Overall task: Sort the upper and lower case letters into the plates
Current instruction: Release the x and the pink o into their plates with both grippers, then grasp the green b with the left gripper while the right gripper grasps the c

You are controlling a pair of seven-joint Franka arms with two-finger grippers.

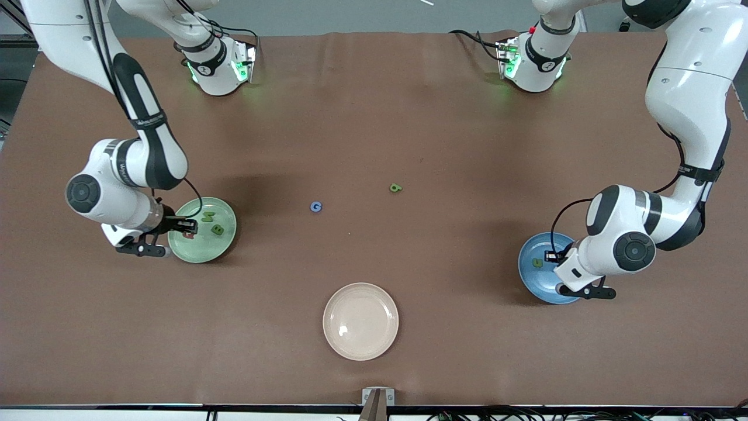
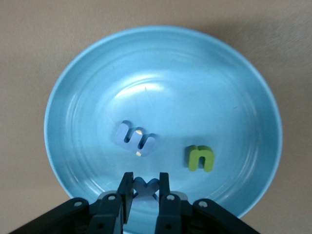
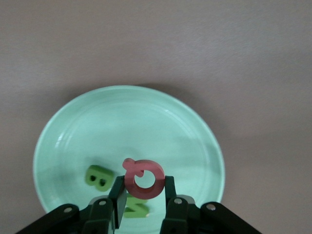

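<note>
L gripper [image 2: 145, 187] is pinching blue x [image 2: 146, 186] over blue plate [image 2: 87, 73], R gripper [image 3: 144, 192] clamping red Q [image 3: 144, 179] over green plate [image 3: 195, 126]; either could bounce off letters beneath, out of plate.

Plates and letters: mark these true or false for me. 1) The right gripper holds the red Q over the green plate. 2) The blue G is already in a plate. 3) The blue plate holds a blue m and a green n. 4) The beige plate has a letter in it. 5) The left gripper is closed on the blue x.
1) True: the right gripper grips the red Q over the green plate.
2) False: the blue G lies on the table.
3) True: the blue plate holds the blue m and green n.
4) False: the beige plate is empty.
5) True: the left gripper pinches the blue x.
</note>
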